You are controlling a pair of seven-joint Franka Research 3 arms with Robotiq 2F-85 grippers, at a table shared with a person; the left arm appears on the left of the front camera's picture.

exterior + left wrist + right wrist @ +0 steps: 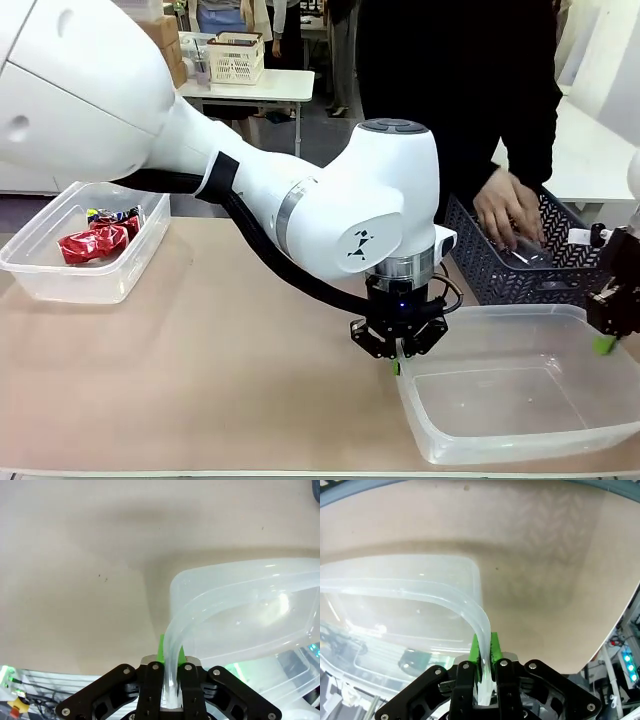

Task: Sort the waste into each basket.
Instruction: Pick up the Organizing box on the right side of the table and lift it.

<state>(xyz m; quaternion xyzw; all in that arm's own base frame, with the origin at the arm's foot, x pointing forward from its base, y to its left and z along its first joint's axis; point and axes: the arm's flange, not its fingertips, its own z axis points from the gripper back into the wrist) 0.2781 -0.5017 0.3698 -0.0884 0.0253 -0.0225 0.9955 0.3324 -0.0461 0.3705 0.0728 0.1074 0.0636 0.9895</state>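
1. Grip state: the left tool [397,363] is clamped on the left rolled rim of the transparent rectangular plastic tub [520,456] at the near right of the beige worktop [220,350]. The right tool [605,343] is clamped on the opposite rim of the same tub. Each pair of green pads [496,645] pinches the thin wall from both sides. The tub holds no waste. I cannot tell whether its base rests on the worktop.
2. Waste location: the crumpled shiny red wrappers [88,243] and small colourful packets [112,214] lie in the second tub [30,265] at the far left, well apart from both tools. The person's hand [510,208] reaches into the dark grey lattice-sided plastic basket [500,285], onto what looks like a clear plastic bottle [528,257].
3. Hazard, twisting: two tools share one flexible tub. If the arms travel at unequal speed or height, the wall will likely bow and the rim may pull out of one grip.
4. Hazard, slip: the rim is smooth and each hold is narrow. If one side slips during a lift, the tub would probably swing from the other tool and strike the worktop.
5. Hazard, collision: the basket stands just behind the held tub. Any push away from the robot could shove the basket or meet the person's hand.
6. Hazard, sudden load: a bottle dropped in off-centre could tip the tub within the pads.
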